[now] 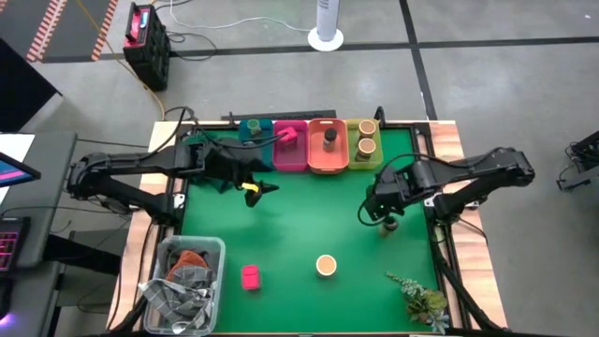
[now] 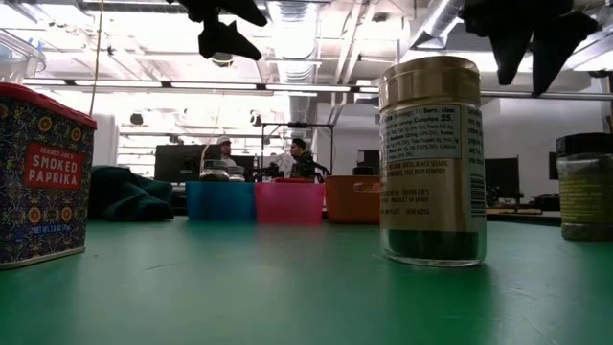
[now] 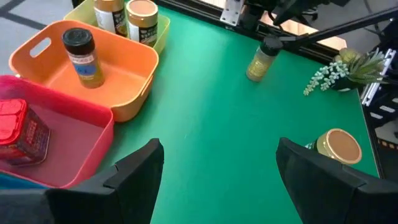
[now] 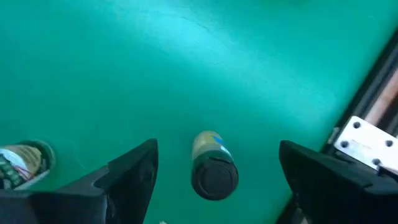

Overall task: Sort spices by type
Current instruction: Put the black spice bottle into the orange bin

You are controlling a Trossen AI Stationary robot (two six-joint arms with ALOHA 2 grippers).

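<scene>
Three spices stand loose on the green table: a pink box, a tan-lidded jar and a dark-lidded glass jar. At the far edge, the pink bin holds a pink box. The orange bin holds a dark-lidded jar, and the yellow bin holds two tan-lidded jars. My left gripper hangs open in front of the pink bin, holding nothing. My right gripper hangs open high above the loose dark-lidded jar, fingers pointing down, clear of it.
A blue bin stands left of the pink one. A clear tub of cloths sits at the near left corner. A leafy sprig lies at the near right corner. Bare green mat lies in the table's middle.
</scene>
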